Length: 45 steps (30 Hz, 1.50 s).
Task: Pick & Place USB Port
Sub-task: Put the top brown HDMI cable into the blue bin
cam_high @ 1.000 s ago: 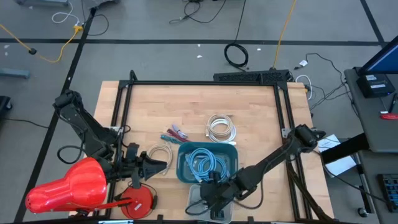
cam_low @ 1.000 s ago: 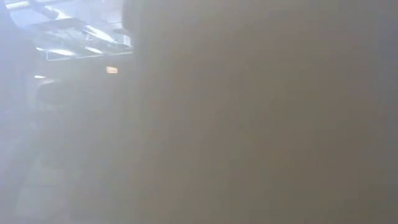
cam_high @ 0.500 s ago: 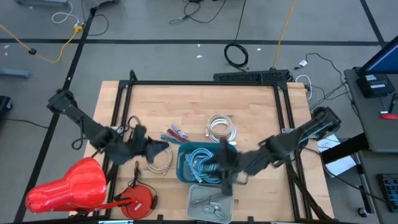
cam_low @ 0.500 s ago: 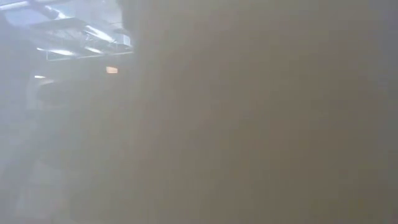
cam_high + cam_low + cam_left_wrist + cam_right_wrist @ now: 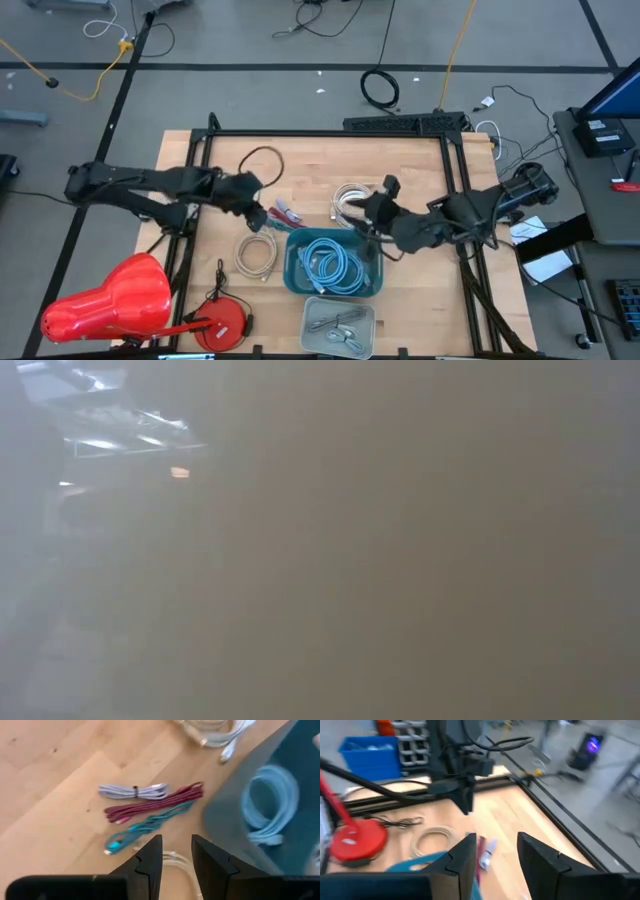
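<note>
Three small bundled cables, lavender (image 5: 132, 791), maroon (image 5: 155, 804) and teal (image 5: 145, 827), lie side by side on the wooden table (image 5: 310, 165). In the high view they show as one group of cables (image 5: 281, 213). My left gripper (image 5: 257, 208) hovers just left of them, open, its own view showing the gripper (image 5: 177, 857) above the teal one. My right gripper (image 5: 368, 210) hangs open over the white coil (image 5: 355, 205), beside the blue bin (image 5: 335, 262) that holds a light-blue cable. A grey tray (image 5: 340, 325) near the front edge holds small grey cables.
A beige cable coil (image 5: 255, 255) lies left of the bin. A red lamp-like thing (image 5: 110, 300) and a red disc (image 5: 225, 322) sit at the near left corner. A black frame (image 5: 330, 133) borders the table. Something close to the lens blocks the low view.
My left gripper has swung from the table's near left part toward the far edge, up to the small cable bundles. My right gripper has risen from the grey tray and travelled toward the far edge, across the blue bin, to the white coil.
</note>
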Tool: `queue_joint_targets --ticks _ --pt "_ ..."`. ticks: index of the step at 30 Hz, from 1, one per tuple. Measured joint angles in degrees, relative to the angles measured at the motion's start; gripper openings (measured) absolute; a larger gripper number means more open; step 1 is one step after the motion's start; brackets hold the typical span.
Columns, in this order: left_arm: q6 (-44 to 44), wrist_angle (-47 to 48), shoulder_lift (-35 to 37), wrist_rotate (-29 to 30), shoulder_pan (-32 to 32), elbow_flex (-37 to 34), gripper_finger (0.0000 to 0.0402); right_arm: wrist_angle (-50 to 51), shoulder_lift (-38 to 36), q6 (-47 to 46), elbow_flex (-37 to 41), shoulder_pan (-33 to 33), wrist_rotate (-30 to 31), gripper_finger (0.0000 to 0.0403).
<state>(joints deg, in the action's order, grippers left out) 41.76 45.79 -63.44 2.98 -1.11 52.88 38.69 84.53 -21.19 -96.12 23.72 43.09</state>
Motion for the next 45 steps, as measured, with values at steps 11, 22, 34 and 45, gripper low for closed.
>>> queue_joint_targets --ticks 11,22,34,45 --pt "-16.3 -1.5 -12.4 -7.5 -10.0 0.0 0.0106 10.1 0.0 -5.2 0.0 -7.0 0.0 0.0157" --pt "-29.0 -2.0 -16.2 -5.7 -9.1 0.0 0.0106 17.6 0.0 -11.1 8.0 -15.4 -10.6 0.0157" --pt "-41.3 -2.4 -15.6 -1.3 -7.9 0.0 0.0106 -3.6 0.0 -12.7 24.9 -24.9 -30.9 0.0157" --pt "-39.7 -4.6 -16.1 2.7 -9.1 0.0 0.0106 -6.9 0.0 -14.3 27.1 -23.5 -33.6 0.0157"
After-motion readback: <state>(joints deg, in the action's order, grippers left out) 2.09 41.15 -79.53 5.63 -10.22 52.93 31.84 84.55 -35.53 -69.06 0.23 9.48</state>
